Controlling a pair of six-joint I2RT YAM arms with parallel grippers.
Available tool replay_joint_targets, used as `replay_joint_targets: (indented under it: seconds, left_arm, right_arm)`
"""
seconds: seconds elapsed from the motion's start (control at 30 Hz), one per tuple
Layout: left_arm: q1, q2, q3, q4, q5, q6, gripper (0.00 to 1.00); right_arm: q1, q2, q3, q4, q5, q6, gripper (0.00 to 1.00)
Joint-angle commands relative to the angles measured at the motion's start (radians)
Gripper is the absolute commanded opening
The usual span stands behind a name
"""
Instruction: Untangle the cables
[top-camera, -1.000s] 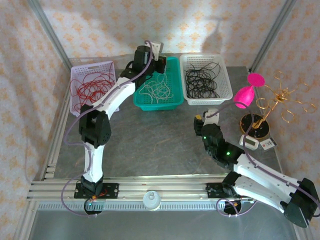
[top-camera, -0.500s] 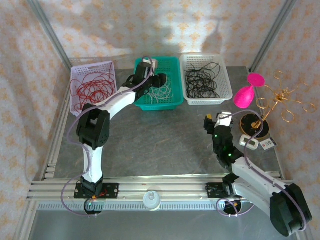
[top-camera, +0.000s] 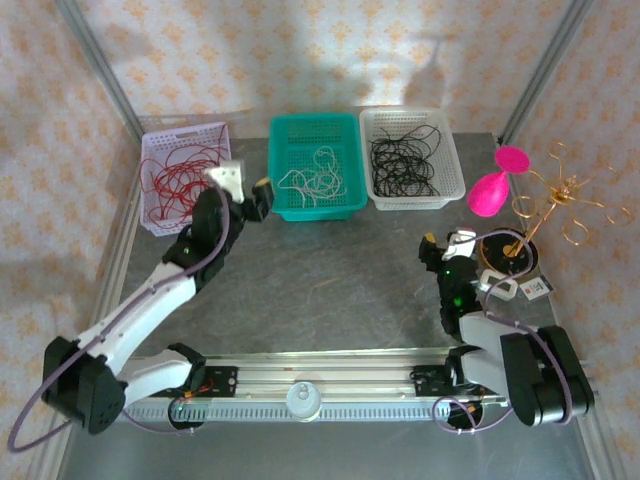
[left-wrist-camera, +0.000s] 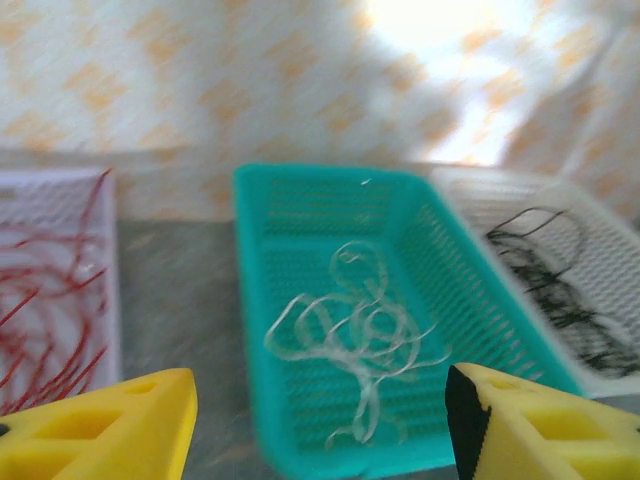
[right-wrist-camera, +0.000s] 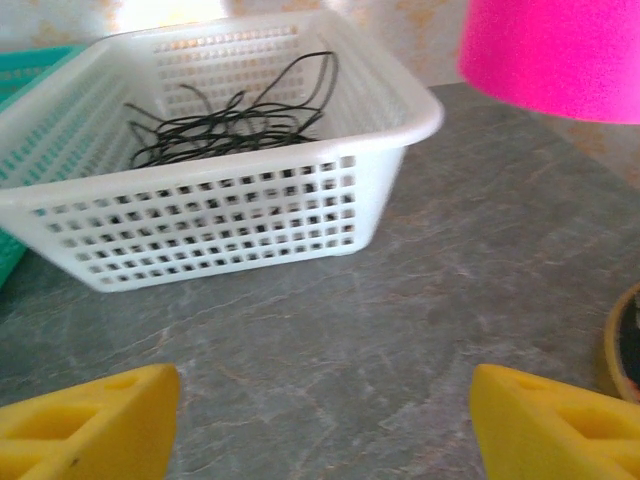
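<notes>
Read the top view as a clock face, with the arm bases at 6. Three baskets stand in a row across the far side of the table (top-camera: 320, 285). The lavender basket (top-camera: 186, 131) at 11 o'clock holds the red cables (top-camera: 178, 176). The teal basket (top-camera: 312, 121) at 12 holds the white cables (top-camera: 316, 181). The white basket (top-camera: 406, 113) at 1 holds the black cables (top-camera: 404, 160). Each colour lies in its own basket as a loose, curly heap, and no cable lies on the bare tabletop that you can see.

Your left gripper (top-camera: 258, 198) sits at about 11 o'clock, in the gap between the lavender and teal baskets, just beside the teal basket's near left corner. In its wrist view the yellow fingers (left-wrist-camera: 120, 430) stand wide apart with nothing between them, and the white cables lie straight ahead in the teal basket.

Your right gripper (top-camera: 437, 247) is at about 3 o'clock, near the dark base of the gold wire stand (top-camera: 548, 205). Its fingers (right-wrist-camera: 90, 425) are also spread wide and hold nothing. Its wrist camera looks over bare table toward the white basket at 11 o'clock, with the pink vase (right-wrist-camera: 550, 50) at 1 (how high either gripper hangs above the table you cannot tell from these views).
</notes>
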Motion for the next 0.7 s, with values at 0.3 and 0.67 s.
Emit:
replay_joint_targets:
  seconds: [0.3,0.67]
  left_arm:
    - [0.173,-0.116,-0.417,0.231,-0.268,0.017,0.76]
    - [0.365,0.165,-0.664,1.101,0.016,0.216,0.90]
  right_arm:
    - [-0.065,0.274,0.005,0.464,-0.095,-0.058,0.78]
    - [-0.129,0.361,0.123,0.335,-0.103,0.015,1.00]
